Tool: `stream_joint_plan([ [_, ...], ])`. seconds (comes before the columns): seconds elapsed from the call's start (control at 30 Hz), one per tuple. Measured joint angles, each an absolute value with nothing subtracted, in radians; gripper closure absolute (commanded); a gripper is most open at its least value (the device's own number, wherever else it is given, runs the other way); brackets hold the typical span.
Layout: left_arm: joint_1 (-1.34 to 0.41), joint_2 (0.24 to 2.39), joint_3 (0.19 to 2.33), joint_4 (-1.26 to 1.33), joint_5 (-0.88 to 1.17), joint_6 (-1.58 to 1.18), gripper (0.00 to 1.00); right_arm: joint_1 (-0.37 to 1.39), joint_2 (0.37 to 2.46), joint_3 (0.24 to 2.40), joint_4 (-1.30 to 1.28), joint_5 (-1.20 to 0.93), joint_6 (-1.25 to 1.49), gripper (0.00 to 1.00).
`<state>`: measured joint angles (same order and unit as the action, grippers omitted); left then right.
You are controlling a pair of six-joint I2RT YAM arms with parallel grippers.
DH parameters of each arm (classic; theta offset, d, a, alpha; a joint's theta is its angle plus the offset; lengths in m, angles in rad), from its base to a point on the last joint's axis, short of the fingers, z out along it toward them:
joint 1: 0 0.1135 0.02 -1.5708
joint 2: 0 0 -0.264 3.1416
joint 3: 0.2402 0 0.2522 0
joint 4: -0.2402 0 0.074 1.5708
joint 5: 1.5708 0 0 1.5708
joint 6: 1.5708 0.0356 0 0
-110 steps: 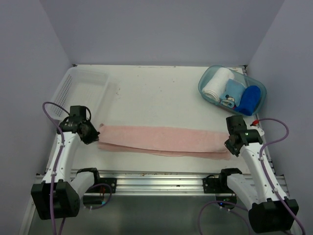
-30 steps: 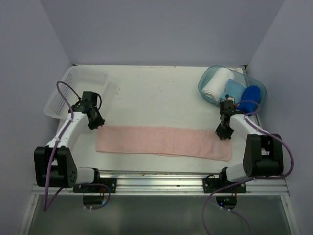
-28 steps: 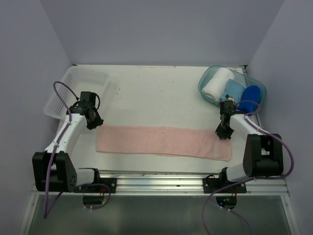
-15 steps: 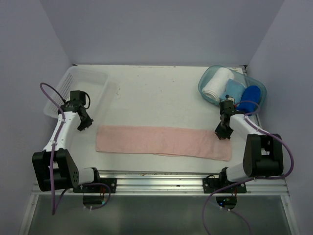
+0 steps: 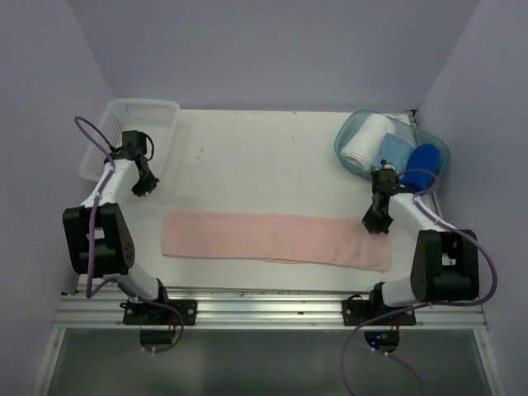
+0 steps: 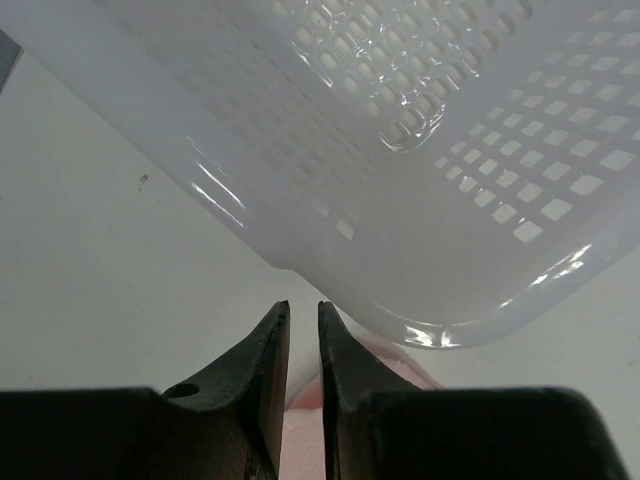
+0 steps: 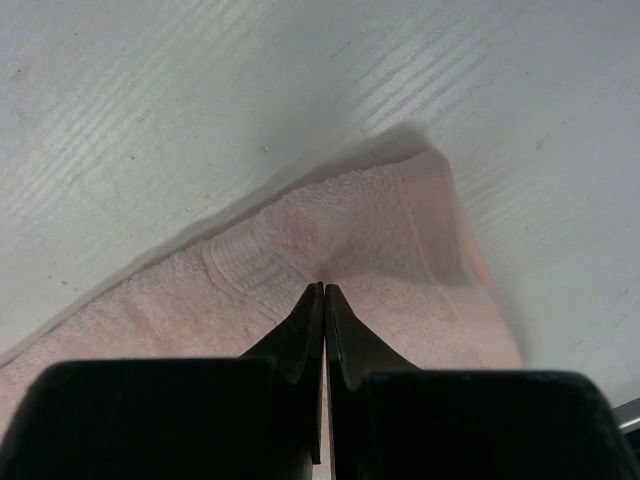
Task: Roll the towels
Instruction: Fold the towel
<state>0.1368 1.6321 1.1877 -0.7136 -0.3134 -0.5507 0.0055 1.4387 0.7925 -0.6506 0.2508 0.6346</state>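
Pink towel point(image 5: 272, 238) lies flat, long axis 9-to-3 across the near table. Right gripper point(image 5: 376, 224), jaws pressed together, rests its tips on the towel's 3 o'clock end, so it is the nearer arm. Left gripper point(image 5: 143, 186), jaws nearly together and empty, sits off the cloth at 11 o'clock, beside the basket point(image 5: 140, 103).

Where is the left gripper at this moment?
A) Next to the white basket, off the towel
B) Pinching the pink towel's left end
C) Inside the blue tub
A: the left gripper sits beside the white basket, apart from the pink towel, and its wrist view is mostly filled by the basket wall.
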Motion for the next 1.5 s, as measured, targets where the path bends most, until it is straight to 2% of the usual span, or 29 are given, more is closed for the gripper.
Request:
stream_joint_plan([
  [0.17, 0.126, 1.544, 1.172, -0.715, -0.280, -0.538, 0.77, 0.006, 1.402, 0.793, -0.655, 0.248, 0.635, 1.00],
  [0.3, 0.076, 1.354, 1.065, -0.734, -0.253, -0.539, 0.73, 0.006, 1.392, 0.793, -0.657, 0.248, 0.635, 1.00],
  [0.43, 0.018, 1.199, 0.946, -0.779, -0.211, -0.556, 0.58, 0.006, 1.391, 0.793, -0.659, 0.247, 0.634, 0.99],
  [0.5, 0.014, 1.164, 0.889, -0.800, -0.187, -0.570, 0.46, 0.006, 1.388, 0.793, -0.659, 0.244, 0.634, 0.99],
  [0.57, 0.015, 1.159, 0.853, -0.822, -0.175, -0.588, 0.41, 0.006, 1.383, 0.793, -0.660, 0.243, 0.634, 0.99],
  [0.7, 0.013, 1.190, 0.837, -0.844, -0.167, -0.627, 0.43, 0.006, 1.372, 0.795, -0.665, 0.242, 0.634, 0.99],
  [0.77, 0.013, 1.230, 0.828, -0.831, -0.155, -0.640, 0.49, 0.006, 1.363, 0.797, -0.666, 0.242, 0.634, 0.98],
  [0.83, 0.013, 1.284, 0.799, -0.811, -0.136, -0.645, 0.51, 0.006, 1.353, 0.797, -0.667, 0.243, 0.633, 0.98],
  [0.97, 0.012, 1.347, 0.748, -0.810, -0.125, -0.658, 0.49, 0.006, 1.340, 0.800, -0.672, 0.243, 0.628, 0.98],
  [1.2, 0.012, 1.352, 0.747, -0.793, -0.165, -0.682, 0.50, 0.006, 1.338, 0.800, -0.673, 0.243, 0.628, 0.98],
  [1.33, 0.012, 1.316, 0.750, -0.792, -0.197, -0.694, 0.46, 0.006, 1.334, 0.800, -0.676, 0.243, 0.628, 0.98],
  [1.5, 0.012, 1.318, 0.767, -0.757, -0.215, -0.692, 0.45, 0.006, 1.333, 0.800, -0.679, 0.242, 0.628, 0.98],
])
